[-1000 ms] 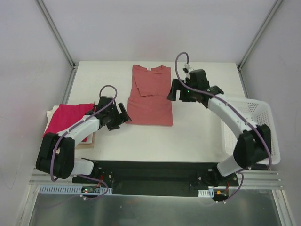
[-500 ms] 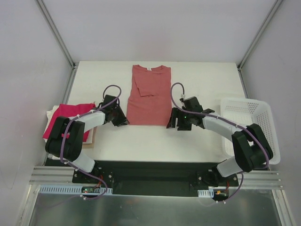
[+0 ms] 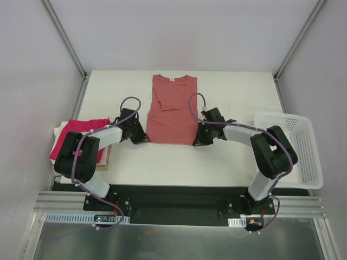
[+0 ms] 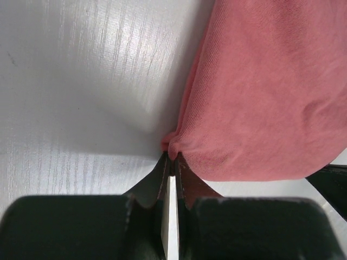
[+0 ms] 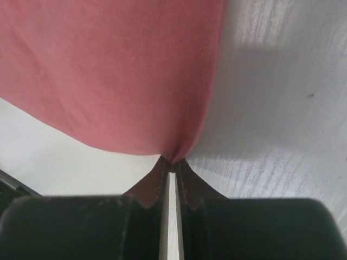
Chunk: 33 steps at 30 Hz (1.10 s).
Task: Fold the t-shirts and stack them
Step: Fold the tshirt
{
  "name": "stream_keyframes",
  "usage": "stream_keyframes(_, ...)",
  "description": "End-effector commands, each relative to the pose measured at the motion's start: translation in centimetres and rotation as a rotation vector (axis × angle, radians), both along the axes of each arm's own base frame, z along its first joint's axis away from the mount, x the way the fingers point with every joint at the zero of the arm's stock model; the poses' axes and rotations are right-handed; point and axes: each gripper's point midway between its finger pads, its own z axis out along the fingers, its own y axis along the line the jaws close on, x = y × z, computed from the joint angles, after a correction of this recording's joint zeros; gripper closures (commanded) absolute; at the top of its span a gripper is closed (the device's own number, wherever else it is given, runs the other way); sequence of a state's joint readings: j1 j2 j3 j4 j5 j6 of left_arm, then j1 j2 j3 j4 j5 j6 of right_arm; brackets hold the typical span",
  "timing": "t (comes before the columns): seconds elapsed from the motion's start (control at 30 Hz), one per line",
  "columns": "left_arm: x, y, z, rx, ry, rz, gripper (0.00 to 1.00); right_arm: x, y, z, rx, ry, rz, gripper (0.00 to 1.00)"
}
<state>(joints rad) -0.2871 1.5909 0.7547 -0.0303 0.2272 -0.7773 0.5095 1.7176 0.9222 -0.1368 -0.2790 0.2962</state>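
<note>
Tabletop bears salmon t-shirt, left hand and right hand pinching corners.

The salmon t-shirt lies flat in the middle of the table, collar toward the far edge and hem toward the near edge. Its sleeves are folded inward, so the body forms a narrow rectangle. Each hem corner is bunched into a small peak, one nipped by the left gripper and the other by the right gripper. At the left edge a folded magenta t-shirt rests on a cream t-shirt, which peeks out beneath it.
</note>
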Motion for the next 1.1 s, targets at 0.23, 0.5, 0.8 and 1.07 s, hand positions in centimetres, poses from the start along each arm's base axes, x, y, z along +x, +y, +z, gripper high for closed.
stream_keyframes(0.23, -6.9, -0.2, 2.8, -0.097, -0.071, -0.036, 1.00, -5.6, 1.0, 4.7, 0.088, -0.095, 0.147, 0.99)
stream_keyframes(0.5, -14.1, -1.6, 8.7, -0.359, -0.286, -0.103, 1.00, -16.2, 0.2, 9.3, 0.161, -0.120, 0.290, 0.99)
stream_keyframes(0.8, -15.0, -0.9, 17.1, -0.433, -0.513, -0.104, 1.00, -19.0, -0.7, 14.1, 0.263, -0.194, 0.319, 0.99)
stream_keyframes(1.07, -10.1, 0.2, 19.0, -0.257, -0.520, -0.008, 1.00, -15.7, -0.4, 16.6, 0.246, -0.239, 0.328, 0.99)
